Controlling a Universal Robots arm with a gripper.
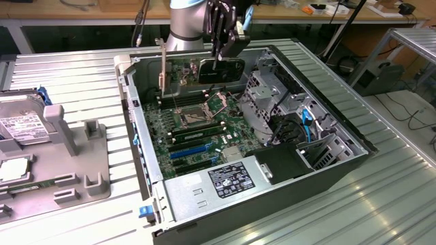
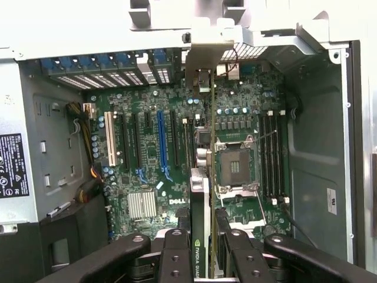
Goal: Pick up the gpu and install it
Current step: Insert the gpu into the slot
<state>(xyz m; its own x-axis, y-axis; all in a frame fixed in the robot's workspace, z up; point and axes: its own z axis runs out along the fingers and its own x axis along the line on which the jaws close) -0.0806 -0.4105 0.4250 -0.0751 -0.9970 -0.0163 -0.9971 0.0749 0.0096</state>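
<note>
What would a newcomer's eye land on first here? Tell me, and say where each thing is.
First, the open computer case in the middle of the ribbed metal table, its green motherboard laid bare. Next, the hand gripping the gpu by its upper edge, over the far end of the case. On the exterior view's left, a silver hard drive lies in a grey fixture.
</note>
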